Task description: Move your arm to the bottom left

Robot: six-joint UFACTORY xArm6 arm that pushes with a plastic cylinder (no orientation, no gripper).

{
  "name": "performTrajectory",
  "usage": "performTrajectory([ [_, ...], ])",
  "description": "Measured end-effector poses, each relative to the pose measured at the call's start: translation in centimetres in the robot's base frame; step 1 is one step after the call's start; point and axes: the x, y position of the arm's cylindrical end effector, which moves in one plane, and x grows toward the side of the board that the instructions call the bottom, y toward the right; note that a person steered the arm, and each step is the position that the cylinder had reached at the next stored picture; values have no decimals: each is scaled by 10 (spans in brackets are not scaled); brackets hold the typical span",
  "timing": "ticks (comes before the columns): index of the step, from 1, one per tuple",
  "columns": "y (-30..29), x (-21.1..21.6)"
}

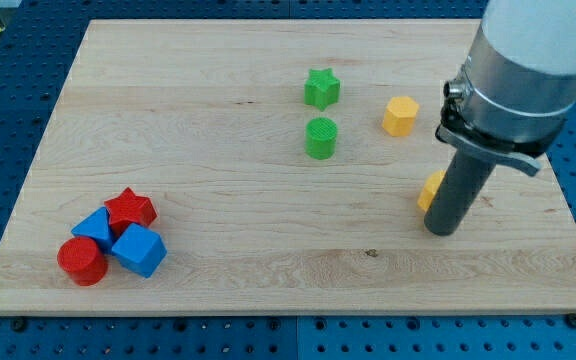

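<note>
My tip (445, 229) is resting on the wooden board (228, 240) approx. at view's right, touching the part-hidden yellow block (430, 188), rod standing upright.

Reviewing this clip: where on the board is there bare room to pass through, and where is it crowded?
Bare wood runs from the green cylinder down to the board's bottom edge. The top-left is free too. The bottom-left is crowded: red cylinder, two blue blocks and a red block. My tip sits against a yellow block.
</note>
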Motion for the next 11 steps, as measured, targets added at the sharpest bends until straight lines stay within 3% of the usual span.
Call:
performTrajectory([
  [3, -6, -31],
  [5, -116, -33],
  [7, -265, -73],
  [8, -346, -72],
  [9, -417, -39],
  [10, -445, 36],
  [11, -427, 80],
])
